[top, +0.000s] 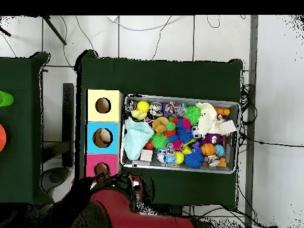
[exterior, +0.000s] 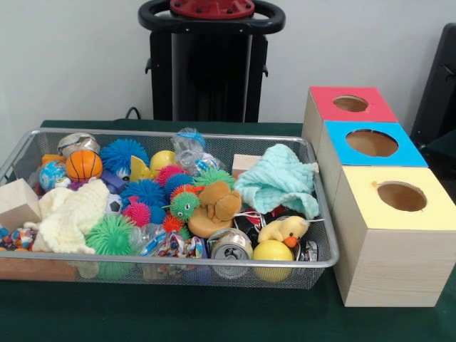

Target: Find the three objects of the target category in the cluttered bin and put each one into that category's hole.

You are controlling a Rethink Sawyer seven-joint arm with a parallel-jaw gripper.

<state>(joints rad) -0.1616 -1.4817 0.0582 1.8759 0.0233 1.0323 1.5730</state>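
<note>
The silver wire-mesh bin [exterior: 178,264] sits on the green table and is full of clutter. It also shows in the overhead view [top: 178,169]. Right of it in the front view stand three pale wooden boxes in a row. The red-faced box is the farthest, and its round hole [exterior: 350,103] looks dark and open. The same hole shows in the overhead view [top: 101,168], close to the red arm [top: 119,208], which is drawn back over the robot's base. I cannot make out the gripper in either view.
The bin holds spiky rubber balls [exterior: 124,153], a small basketball [exterior: 84,164], a yellow duck [exterior: 285,229], a can [exterior: 231,246], a mint cloth [exterior: 278,179], a cream cloth [exterior: 69,214] and wooden blocks [exterior: 17,202]. The blue-faced box [exterior: 370,142] and yellow-faced box [exterior: 401,196] stand nearer.
</note>
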